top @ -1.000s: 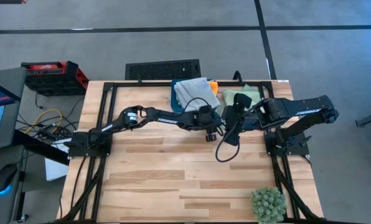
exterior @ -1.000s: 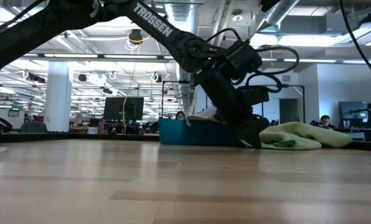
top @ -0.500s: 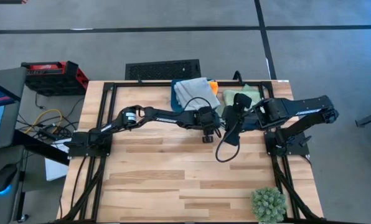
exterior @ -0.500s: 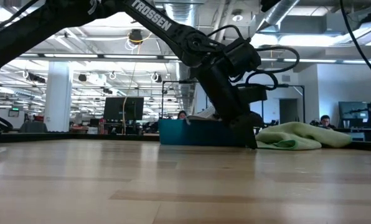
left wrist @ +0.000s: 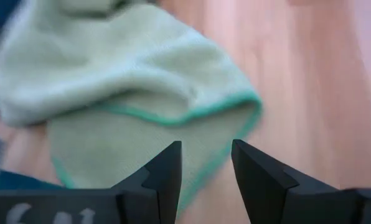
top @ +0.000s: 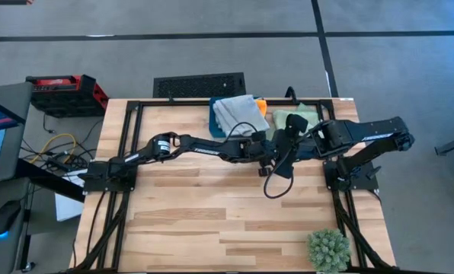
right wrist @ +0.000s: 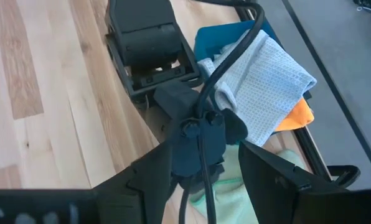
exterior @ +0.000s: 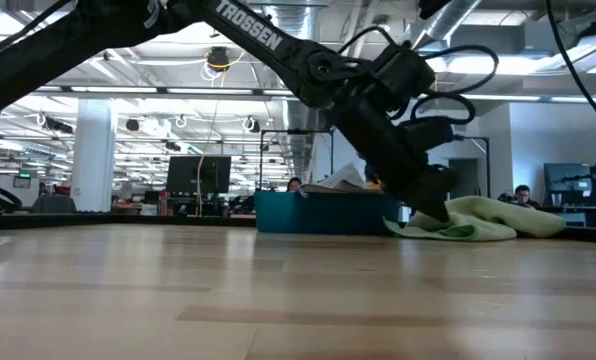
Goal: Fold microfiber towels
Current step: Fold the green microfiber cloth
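Grey floor showing around the wooden desk; ceiling strip lights glowing upper left, monitor sitting behind.

A light wooden desk is seen; on it, a teal box and a light green towel rest at the far edge, a spiky plant ball near the front corner.

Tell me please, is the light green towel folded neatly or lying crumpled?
Crumpled: the light green towel lies bunched, one edge flopped over, before the open left gripper.
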Robot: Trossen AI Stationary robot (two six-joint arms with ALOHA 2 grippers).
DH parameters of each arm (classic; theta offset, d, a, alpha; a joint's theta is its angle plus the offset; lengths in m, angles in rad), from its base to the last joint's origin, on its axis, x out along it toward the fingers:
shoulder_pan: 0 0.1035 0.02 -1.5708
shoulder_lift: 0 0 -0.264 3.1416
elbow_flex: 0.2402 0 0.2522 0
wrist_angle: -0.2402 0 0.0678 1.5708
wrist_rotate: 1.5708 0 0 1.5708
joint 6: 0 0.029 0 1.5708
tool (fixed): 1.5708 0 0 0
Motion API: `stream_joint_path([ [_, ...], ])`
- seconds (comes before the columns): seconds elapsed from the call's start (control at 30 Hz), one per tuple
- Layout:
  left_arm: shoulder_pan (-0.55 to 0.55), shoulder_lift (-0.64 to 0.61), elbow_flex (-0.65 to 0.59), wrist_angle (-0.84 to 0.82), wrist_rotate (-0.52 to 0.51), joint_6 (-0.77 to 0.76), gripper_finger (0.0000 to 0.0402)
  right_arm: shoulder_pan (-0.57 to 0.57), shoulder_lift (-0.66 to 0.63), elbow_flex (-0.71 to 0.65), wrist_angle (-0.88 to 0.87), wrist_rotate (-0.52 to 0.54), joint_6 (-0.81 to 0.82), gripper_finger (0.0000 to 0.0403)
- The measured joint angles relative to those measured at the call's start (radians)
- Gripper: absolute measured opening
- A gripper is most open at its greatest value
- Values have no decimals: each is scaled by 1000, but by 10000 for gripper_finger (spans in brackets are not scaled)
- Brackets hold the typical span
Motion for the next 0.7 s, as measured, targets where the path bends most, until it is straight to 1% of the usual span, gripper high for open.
stream_joint_path([
  [0.13,3,35,1,60,-58,26,135,0,0,0,-5,0,-1,210],
  [0.3,6,53,5,61,-59,17,135,0,0,0,-9,0,-3,210],
  [0.7,-10,45,10,-149,-29,30,135,0,0,0,-9,0,-10,210],
])
